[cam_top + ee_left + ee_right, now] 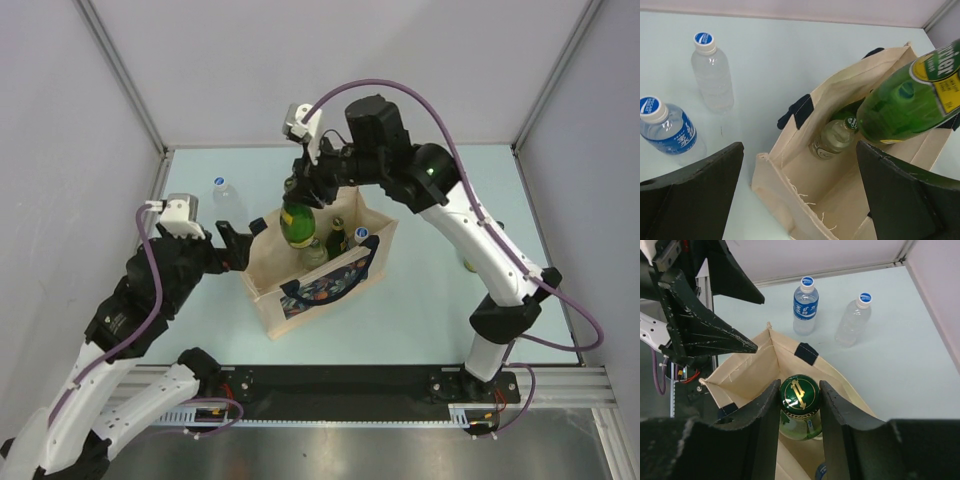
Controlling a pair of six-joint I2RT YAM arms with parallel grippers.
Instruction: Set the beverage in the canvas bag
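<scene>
Overhead: right tool (pixel 303 190) clamps the green bottle (pixel 297 222) at its neck, upright above the canvas bag (pixel 325 292) and its open mouth. Left tool (pixel 235 243) is wide open and empty, just beside the bag's left end.

Left wrist: the green bottle's base hangs over the bag, and a small green-capped bottle (pixel 832 140) stands inside. A clear water bottle (pixel 713 75) and a blue-labelled water bottle (pixel 670 131) stand on the surface (pixel 790 50), apart from the bag.

Right wrist: both fingers (pixel 765 425) press the sides of the cap (pixel 799 394), with the bag open below.

A robotics lab cell: plain white panel walls (pixel 60 100), aluminium frame posts (pixel 120 75) (pale table (pixel 420 300) between).
</scene>
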